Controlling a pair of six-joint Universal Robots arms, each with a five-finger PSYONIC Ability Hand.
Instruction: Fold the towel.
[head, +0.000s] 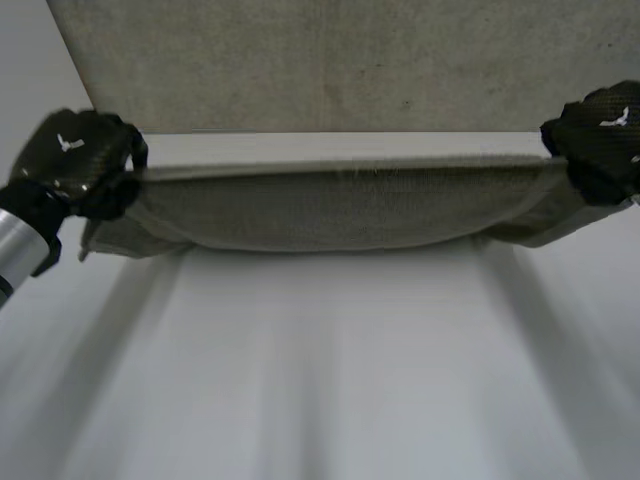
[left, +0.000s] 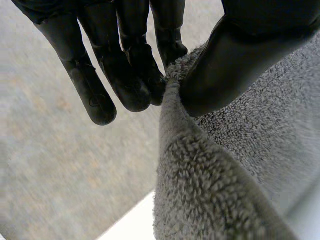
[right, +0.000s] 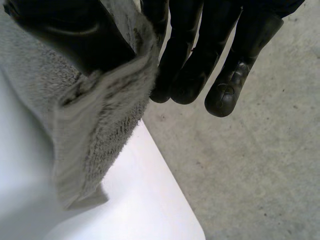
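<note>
Towel is held stretched between both hands near the far edge of the white table, sagging in the middle. One end is pinched between thumb and fingers by the left hand, the other likewise by the right hand.

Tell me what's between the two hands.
Just the towel, in the head view: its top edge runs from the left hand to the right hand, each pinching an end, the middle sagging toward the table.
</note>
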